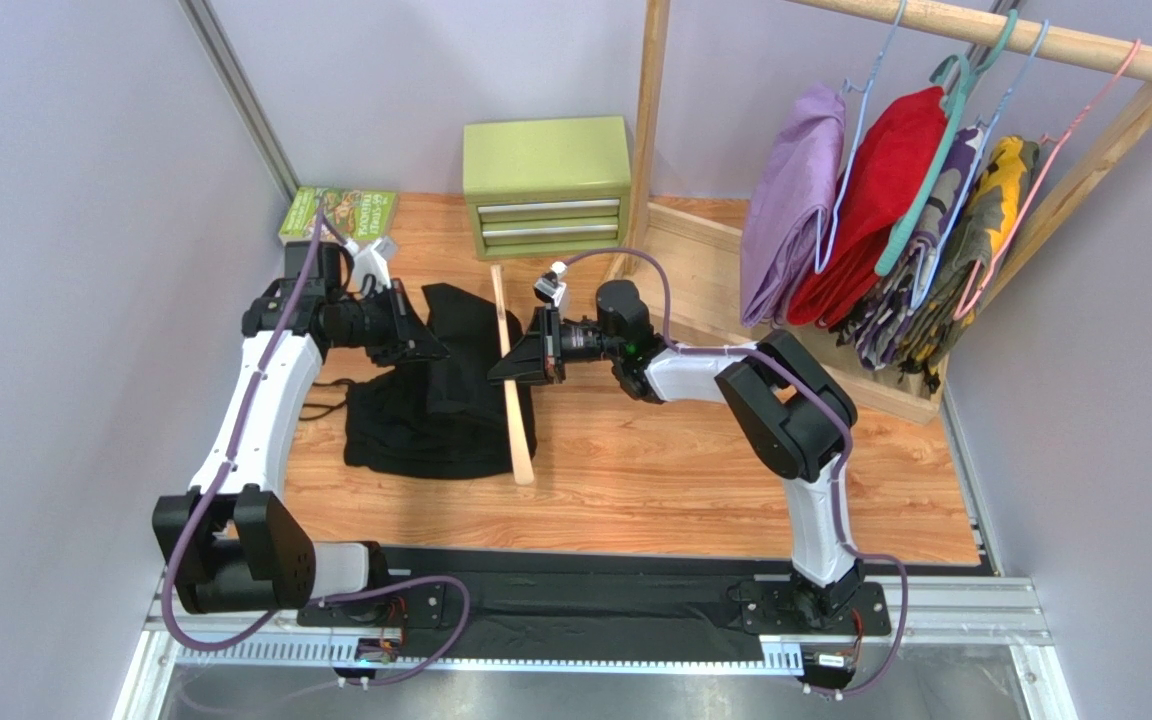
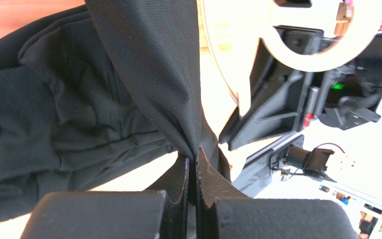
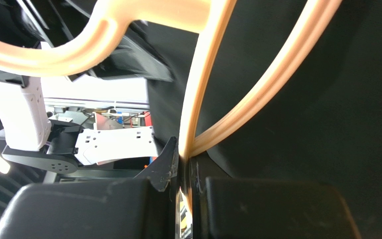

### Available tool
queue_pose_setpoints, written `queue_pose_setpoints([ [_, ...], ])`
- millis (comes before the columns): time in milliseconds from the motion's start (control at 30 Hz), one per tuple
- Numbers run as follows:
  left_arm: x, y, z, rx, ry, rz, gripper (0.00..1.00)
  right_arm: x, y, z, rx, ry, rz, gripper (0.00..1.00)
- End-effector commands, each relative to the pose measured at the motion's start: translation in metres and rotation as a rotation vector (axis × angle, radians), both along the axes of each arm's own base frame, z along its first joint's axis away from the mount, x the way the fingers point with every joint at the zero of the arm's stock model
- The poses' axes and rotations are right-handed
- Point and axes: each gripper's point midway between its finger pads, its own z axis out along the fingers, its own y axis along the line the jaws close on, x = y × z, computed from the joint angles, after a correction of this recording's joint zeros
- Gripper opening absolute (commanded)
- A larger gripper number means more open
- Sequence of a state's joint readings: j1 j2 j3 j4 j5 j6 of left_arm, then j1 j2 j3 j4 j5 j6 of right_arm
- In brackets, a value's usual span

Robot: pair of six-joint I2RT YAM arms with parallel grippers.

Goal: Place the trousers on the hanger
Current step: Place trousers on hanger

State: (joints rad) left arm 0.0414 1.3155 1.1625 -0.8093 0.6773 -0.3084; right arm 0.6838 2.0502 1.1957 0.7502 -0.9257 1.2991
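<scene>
Top external, left tool (image 1: 429, 347) pinching trousers (image 1: 432, 423), right tool (image 1: 516, 368) clamping hanger (image 1: 513, 413), hook apparently hidden.

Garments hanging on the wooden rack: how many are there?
4 in the top view: the purple garment leftmost, then the red garment, the dark patterned garment, and the yellow patterned garment rightmost. Others may be hidden between them.

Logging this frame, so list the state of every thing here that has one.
left gripper: shut on the trousers.
right gripper: shut on the hanger.
trousers: one fold lifted, the rest heaped on the table.
hanger: held on edge beside the trousers.
green drawer chest: both drawers shut.
</scene>
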Motion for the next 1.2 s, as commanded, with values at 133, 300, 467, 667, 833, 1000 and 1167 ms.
queue_pose_setpoints([
  [133, -0.023, 0.014, 0.062, 0.02, -0.126, 0.0, 0.0, 0.003, -0.001, -0.027, -0.024, 0.025, -0.017, 0.0],
  [300, -0.024, 0.019, 0.087, 0.012, -0.181, 0.014, 0.0, 0.003, 0.011, -0.051, -0.058, 0.065, -0.012, 0.0],
  [467, -0.028, 0.033, 0.088, 0.054, -0.176, 0.037, 0.0, 0.012, 0.025, -0.062, -0.053, 0.051, -0.017, 0.0],
  [667, -0.026, 0.091, 0.038, 0.251, -0.133, 0.063, 0.0, 0.019, 0.018, -0.071, -0.074, 0.049, -0.022, 0.0],
  [833, -0.02, 0.15, -0.054, 0.407, -0.022, 0.038, 0.0, 0.016, 0.009, -0.068, -0.098, 0.031, -0.019, 0.0],
  [1000, -0.023, 0.182, -0.135, 0.491, 0.152, 0.021, 0.0, 0.016, 0.007, -0.064, -0.11, 0.017, -0.019, 0.0],
  [1167, -0.031, 0.188, -0.182, 0.464, 0.34, 0.022, 0.05, 0.02, 0.006, -0.052, -0.099, 0.012, -0.032, 0.0],
])
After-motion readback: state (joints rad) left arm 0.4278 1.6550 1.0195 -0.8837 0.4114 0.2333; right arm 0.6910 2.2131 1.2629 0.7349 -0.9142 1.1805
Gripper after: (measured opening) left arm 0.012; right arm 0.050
